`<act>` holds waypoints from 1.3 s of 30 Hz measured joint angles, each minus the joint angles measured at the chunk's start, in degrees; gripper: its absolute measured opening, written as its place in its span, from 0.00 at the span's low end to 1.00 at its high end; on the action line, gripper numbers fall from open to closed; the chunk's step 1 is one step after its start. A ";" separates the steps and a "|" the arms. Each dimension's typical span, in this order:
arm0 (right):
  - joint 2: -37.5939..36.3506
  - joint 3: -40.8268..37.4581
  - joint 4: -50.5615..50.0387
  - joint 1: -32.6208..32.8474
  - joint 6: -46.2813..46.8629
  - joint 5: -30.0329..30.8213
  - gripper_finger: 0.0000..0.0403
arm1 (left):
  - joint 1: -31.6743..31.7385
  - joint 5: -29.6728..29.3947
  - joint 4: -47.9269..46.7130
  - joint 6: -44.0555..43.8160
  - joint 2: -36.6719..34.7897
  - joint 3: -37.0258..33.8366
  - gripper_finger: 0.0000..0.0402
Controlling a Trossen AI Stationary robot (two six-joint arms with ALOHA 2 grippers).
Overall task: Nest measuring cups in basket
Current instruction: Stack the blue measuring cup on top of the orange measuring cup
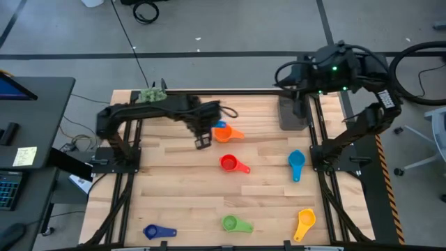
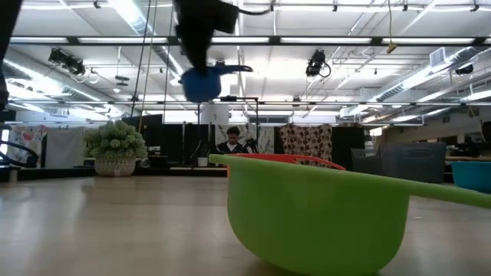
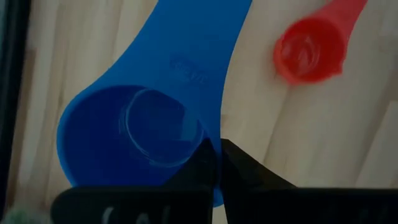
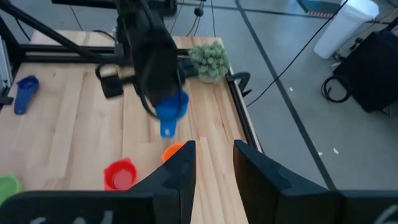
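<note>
Left tool (image 1: 203,141) pinches the raised blue measuring cup (image 3: 140,134) by its rim; that thin grip may slip before the basket (image 1: 292,111).

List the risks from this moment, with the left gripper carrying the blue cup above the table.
1. The left gripper pinches the blue measuring cup only at the bowl's rim, handle hanging free; it may swing or slip out.
2. The orange cup and red cup lie beneath the carried cup; a drop could knock them away.
3. The basket sits under the right arm, whose open right gripper hovers close by, so the two arms could collide at delivery.
</note>
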 joint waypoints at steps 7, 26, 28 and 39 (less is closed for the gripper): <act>-1.85 0.00 0.00 -0.08 -0.60 0.11 0.28 | 0.73 1.62 0.58 4.23 12.36 13.16 0.03; -2.05 0.00 -5.91 -3.17 -0.61 0.17 0.28 | 1.25 4.04 2.79 6.46 23.76 18.42 0.03; -2.05 0.00 -6.59 -3.16 -0.61 0.17 0.28 | 1.32 3.99 2.73 6.15 23.76 18.42 0.03; -2.03 0.00 -6.75 -3.15 -0.60 0.17 0.28 | 1.54 3.44 5.59 3.40 23.67 13.72 0.03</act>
